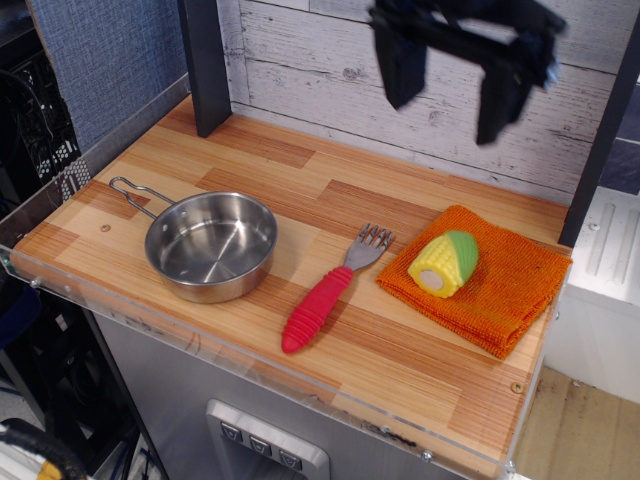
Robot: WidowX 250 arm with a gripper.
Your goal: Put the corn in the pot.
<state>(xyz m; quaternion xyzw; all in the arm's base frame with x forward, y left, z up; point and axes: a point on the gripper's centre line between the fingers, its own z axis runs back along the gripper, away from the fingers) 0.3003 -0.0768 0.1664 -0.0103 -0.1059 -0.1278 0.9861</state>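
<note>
The corn (445,262) is a short yellow cob with a green husk end. It lies on its side on an orange cloth (488,282) at the right of the wooden counter, pale cut face toward the front left. The pot (211,245) is a shallow shiny steel pan at the left, empty, its wire loop handle pointing back left. My gripper (447,92) is black, blurred, high at the top of the frame, above and behind the corn. Its two fingers hang down wide apart, open and empty.
A fork (330,291) with a red ribbed handle lies between the pot and the cloth, tines toward the back. A whitewashed plank wall (300,70) stands behind the counter, with a dark post (205,65) at the back left. A clear acrylic lip (250,360) runs along the front edge.
</note>
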